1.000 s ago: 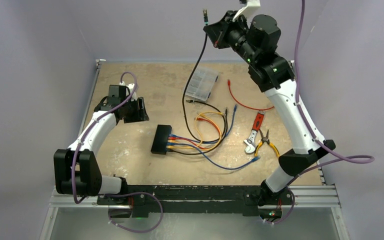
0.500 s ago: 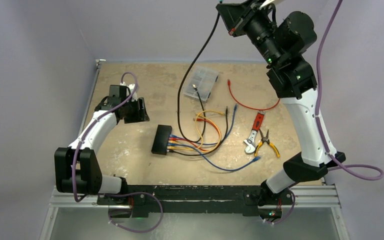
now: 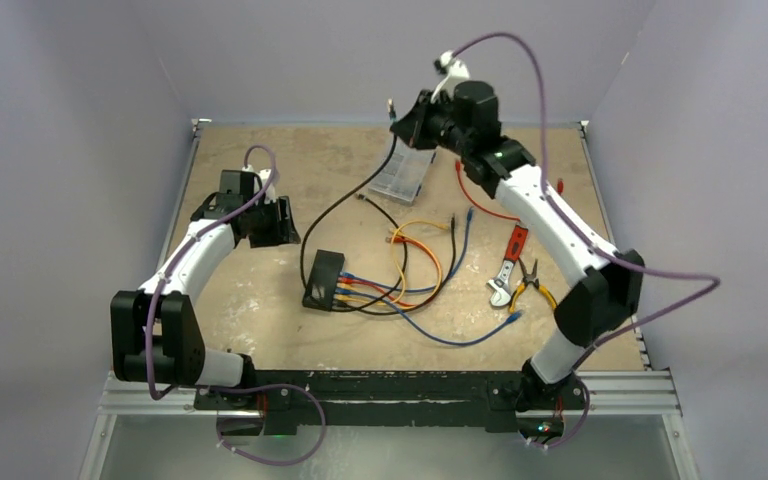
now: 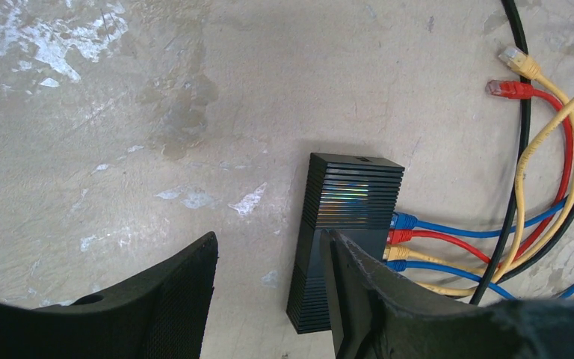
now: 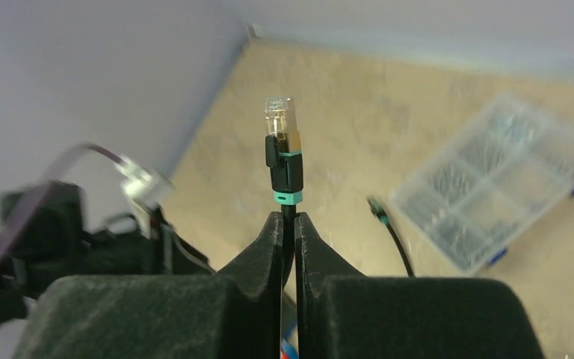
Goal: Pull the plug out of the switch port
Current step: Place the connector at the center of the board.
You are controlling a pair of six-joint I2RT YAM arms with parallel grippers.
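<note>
The switch (image 3: 322, 278) is a flat black box lying mid-table, with blue, red and yellow cables in the sockets on its right side (image 4: 400, 239). My right gripper (image 3: 403, 118) hangs in the air over the far part of the table, shut on a black cable just below its plug (image 5: 282, 149). That plug, clear-tipped with a teal collar, is free of the switch. The cable (image 3: 335, 210) droops toward the switch. My left gripper (image 3: 282, 222) is open, up and left of the switch; in the left wrist view its right finger (image 4: 359, 292) overlaps the switch (image 4: 355, 198) without gripping it.
A clear compartment case (image 3: 405, 172) lies at the back, under the right wrist. A loose red cable (image 3: 480, 200), an adjustable wrench (image 3: 507, 272) and yellow-handled pliers (image 3: 537, 287) lie to the right. Orange, blue and black cable loops (image 3: 425, 262) spread right of the switch.
My right arm has swung down from high above the table to a lower point, still well above its far part, still holding the black cable's plug. The left arm has not moved.
</note>
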